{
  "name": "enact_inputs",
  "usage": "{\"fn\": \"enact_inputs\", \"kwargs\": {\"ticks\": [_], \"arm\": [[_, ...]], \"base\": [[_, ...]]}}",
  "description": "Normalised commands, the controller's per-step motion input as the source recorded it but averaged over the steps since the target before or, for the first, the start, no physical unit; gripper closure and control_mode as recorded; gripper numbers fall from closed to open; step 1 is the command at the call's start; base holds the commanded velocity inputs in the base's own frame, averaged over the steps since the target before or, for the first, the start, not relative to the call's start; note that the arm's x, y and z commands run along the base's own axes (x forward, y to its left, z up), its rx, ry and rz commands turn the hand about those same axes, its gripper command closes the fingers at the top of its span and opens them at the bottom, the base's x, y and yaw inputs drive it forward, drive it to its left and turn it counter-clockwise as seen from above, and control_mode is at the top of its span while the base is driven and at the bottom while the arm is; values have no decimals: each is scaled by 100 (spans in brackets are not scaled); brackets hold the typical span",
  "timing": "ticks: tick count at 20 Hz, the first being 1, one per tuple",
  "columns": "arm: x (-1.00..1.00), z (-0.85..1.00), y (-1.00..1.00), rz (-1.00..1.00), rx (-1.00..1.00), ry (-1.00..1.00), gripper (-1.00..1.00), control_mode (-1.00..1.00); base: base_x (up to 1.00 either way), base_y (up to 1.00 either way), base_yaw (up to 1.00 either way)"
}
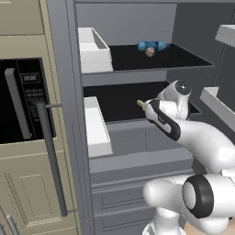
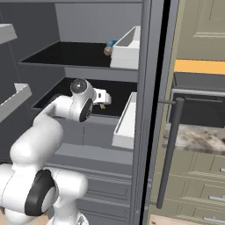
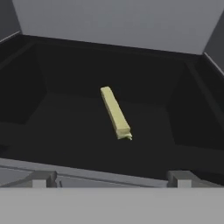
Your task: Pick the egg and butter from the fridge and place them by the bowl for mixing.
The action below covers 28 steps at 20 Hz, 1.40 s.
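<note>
the butter (image 3: 115,112) lies flat on the black lower shelf (image 3: 65,127) of the fridge (image 1: 64,92), a pale stick running away from me in the hand view, straight ahead of my gripper (image 3: 109,178). my two finger tips (image 3: 41,178) stand spread wide at the bottom of that view with nothing between them, and the stick is well ahead of them, not touched yet; i judge i'm lined up to reach in for it, though it lies lengthwise to my reach, so the hand may need turning. its near end looks ragged, and i can't tell whether that is wrapper or a rendering flaw. in the left base view my arm reaches into the lower shelf and my own wrist covers most of the butter, leaving just a pale tip beside it. on the upper shelf (image 1: 156,57) the egg (image 1: 150,52) rests against a blue bottle (image 1: 151,45) at the back, beside a white bin (image 1: 94,50); a second white bin (image 1: 96,126) sits at the lower shelf's left. in the right base view my hand hides nearly all of the butter, and the egg shows just left of the upper bin, almost whole. the bar handle (image 2: 169,154) of the fridge door stands to the right.
</note>
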Motion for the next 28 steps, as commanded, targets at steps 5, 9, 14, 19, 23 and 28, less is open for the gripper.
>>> {"fn": "enact_inputs", "kwargs": {"ticks": [5, 9, 14, 19, 23, 28], "arm": [[40, -27, -3, 2, 0, 0, -100, -100], [44, -26, 0, 2, 0, 0, -100, -100], [52, -17, -5, 1, 0, 0, -100, -100], [34, 0, -12, 0, 0, 0, -100, -100], [5, 0, 0, -1, 2, 0, -100, -100], [-1, -7, 10, 0, 0, 0, -100, -100]], "base": [[0, 0, 0], [0, 0, 0], [0, 0, 0], [0, 0, 0], [0, 0, 0], [0, 0, 0]]}}
